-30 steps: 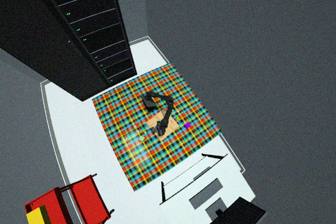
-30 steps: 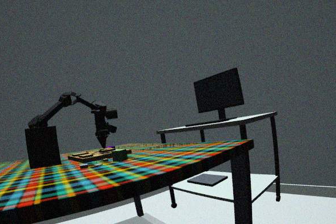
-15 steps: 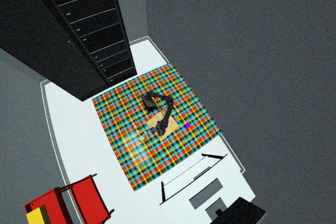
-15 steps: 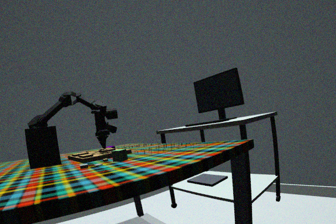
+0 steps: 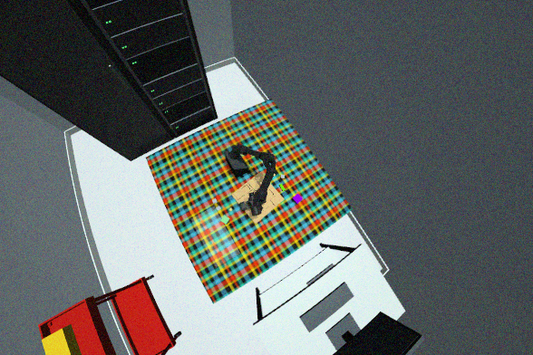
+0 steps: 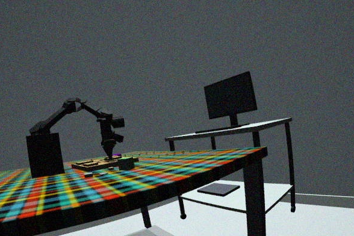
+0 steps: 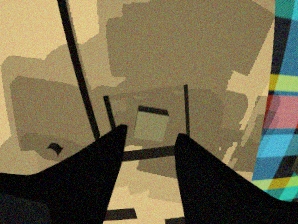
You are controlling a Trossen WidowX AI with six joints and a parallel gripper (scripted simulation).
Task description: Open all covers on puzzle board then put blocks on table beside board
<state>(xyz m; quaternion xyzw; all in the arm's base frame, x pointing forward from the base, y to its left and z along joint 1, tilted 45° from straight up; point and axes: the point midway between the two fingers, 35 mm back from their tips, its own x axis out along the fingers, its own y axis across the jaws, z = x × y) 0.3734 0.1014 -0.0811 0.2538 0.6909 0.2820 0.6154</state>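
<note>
The wooden puzzle board (image 5: 275,198) (image 6: 101,167) (image 7: 30,35) lies on the checked table, partly hidden under the arm. My gripper (image 6: 110,158) (image 7: 151,136) points down low over it, fingers part-way open with nothing held. In the wrist view a small pale square piece (image 7: 151,125) shows between and just beyond the fingertips, framed by dark bars; whether it is a knob or a block I cannot tell. A purple block (image 5: 297,198) (image 6: 117,155), a bright green piece (image 5: 282,187) and a pale green block (image 5: 225,219) (image 6: 126,164) rest on the table beside the board.
Small pale pieces (image 5: 215,200) (image 6: 88,174) also lie near the board. The arm's base (image 5: 237,164) (image 6: 45,155) stands behind the board. A server rack (image 5: 164,68), a red cart (image 5: 141,308) and a desk with a monitor (image 6: 230,96) stand off the table.
</note>
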